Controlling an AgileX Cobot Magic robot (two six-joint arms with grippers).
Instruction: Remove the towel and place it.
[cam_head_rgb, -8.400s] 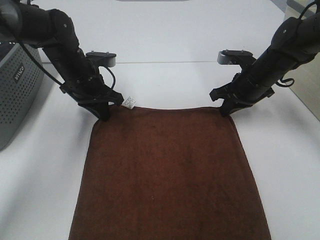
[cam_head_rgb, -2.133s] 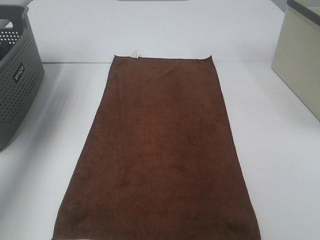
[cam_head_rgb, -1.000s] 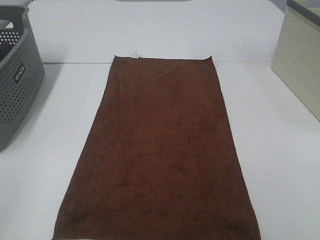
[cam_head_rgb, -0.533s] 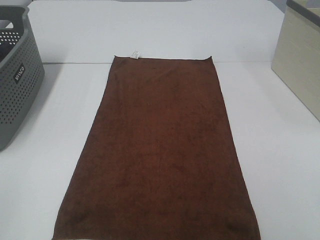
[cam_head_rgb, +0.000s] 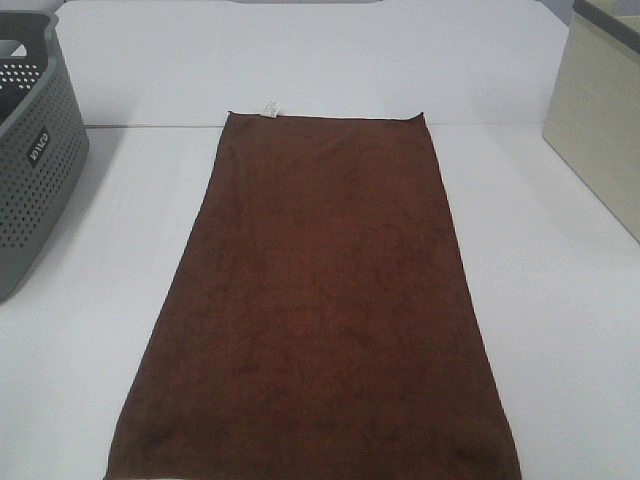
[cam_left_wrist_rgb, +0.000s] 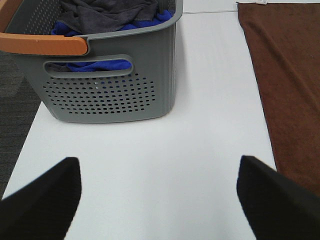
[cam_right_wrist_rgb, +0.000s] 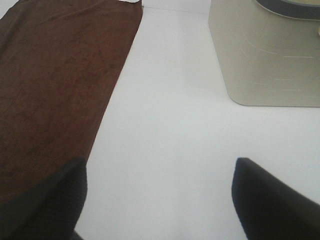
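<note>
Towel (cam_head_rgb: 320, 300) lies flat; left gripper (cam_left_wrist_rgb: 157, 200) and right gripper (cam_right_wrist_rgb: 157, 197) spread wide, empty.

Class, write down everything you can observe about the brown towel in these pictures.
The towel is a large dark brown rectangle of what looks like terry cloth, spread flat and nearly smooth on the white table. A small white tag sits at its far left corner. Its near edge runs out of the overhead view. It lies between the grey basket and the beige bin, touching neither. No gripper touches it.
</note>
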